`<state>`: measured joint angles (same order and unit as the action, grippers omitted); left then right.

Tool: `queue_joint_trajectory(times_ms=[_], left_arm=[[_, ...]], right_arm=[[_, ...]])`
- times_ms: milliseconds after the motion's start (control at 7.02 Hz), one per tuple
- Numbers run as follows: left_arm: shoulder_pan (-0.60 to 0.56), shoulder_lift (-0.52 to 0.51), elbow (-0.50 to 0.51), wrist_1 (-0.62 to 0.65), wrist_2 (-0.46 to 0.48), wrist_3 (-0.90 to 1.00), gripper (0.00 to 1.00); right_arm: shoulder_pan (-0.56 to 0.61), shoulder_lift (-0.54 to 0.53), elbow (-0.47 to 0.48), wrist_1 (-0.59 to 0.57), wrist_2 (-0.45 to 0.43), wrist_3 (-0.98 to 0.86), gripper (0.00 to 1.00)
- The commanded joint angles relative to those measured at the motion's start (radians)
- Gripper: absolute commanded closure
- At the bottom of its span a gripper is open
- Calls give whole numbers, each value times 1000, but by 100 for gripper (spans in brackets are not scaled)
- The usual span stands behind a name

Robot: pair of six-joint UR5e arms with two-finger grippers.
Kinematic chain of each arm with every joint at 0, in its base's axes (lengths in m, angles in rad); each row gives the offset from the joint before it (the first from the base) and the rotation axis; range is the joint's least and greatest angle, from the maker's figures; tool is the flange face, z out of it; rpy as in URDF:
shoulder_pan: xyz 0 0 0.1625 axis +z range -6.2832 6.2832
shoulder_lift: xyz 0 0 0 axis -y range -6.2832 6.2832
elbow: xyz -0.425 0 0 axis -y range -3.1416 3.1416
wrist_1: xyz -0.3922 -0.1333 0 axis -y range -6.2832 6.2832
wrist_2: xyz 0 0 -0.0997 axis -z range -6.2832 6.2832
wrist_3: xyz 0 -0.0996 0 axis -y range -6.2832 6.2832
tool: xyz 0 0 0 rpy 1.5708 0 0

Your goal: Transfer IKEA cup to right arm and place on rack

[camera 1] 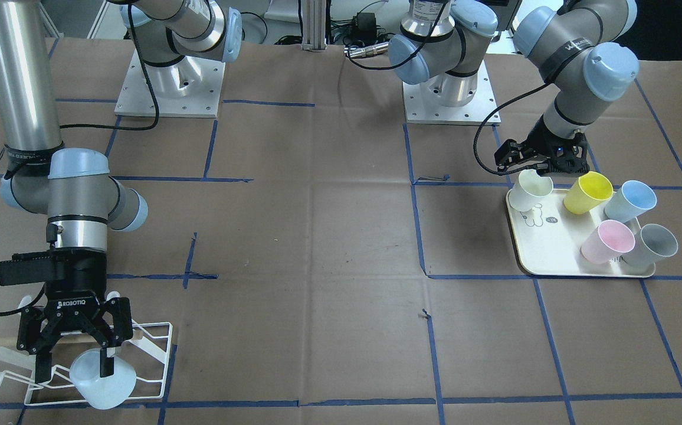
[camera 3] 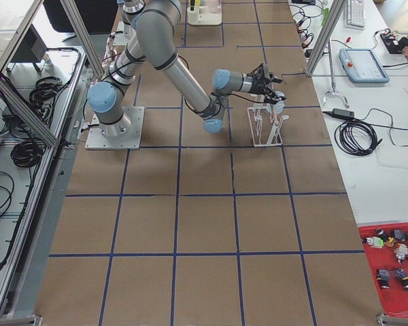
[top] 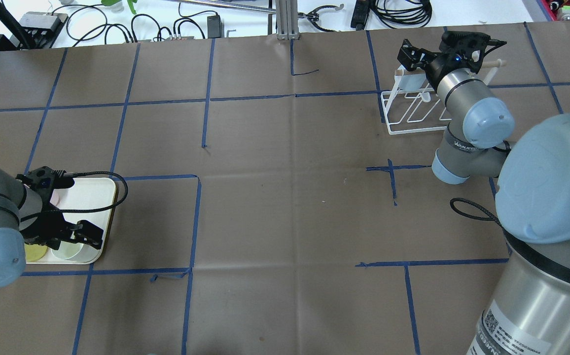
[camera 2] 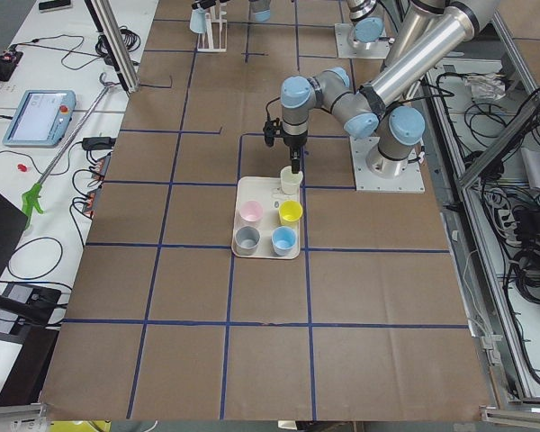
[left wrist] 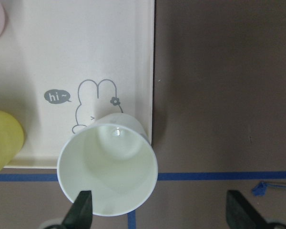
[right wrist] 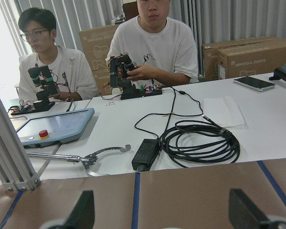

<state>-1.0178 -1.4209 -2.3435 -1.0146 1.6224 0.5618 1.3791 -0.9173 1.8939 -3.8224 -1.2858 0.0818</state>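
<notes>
Pale blue cup [camera 1: 96, 389] hangs on the rack [camera 1: 161, 348] by the table [camera 1: 329, 236] edge; my right fingers [camera 1: 42, 366] gape empty, left fingers [left wrist: 82, 212] open astride a white cup [left wrist: 109, 191] rim.

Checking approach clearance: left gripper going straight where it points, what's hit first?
Probably the white cup, its rim under one finger of the left gripper; depth unclear.

Front cam sits across the counter [camera 1: 341, 236], looking steeply down; the overhead one looks the opposite way. Both catch the rack [camera 1: 152, 342] and the tray [camera 1: 547, 248], so sides flip between them. Two side cams hang high at either end, looking along the counter, far off. Left wrist cam stares straight down, close over the tray corner. Right wrist cam looks level past the counter edge at two people [right wrist: 155, 52].
</notes>
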Motion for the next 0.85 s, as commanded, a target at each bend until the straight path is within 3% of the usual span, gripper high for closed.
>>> queue_joint_trajectory(times_ms=[0,285,427,712], left_arm=[[2,-18,-51,60,2,3,1],[2,-47,-37,65,7,9,4],[2,-49,-36,80,11,15,21],[2,-52,-16,76,48,17,78]], right_arm=[[1,-50,-1,60,-1,-2,0],[2,-109,-4,104,0,-2,0],[5,-148,-1,106,0,-1,0],[12,-218,17,107,5,1,0]])
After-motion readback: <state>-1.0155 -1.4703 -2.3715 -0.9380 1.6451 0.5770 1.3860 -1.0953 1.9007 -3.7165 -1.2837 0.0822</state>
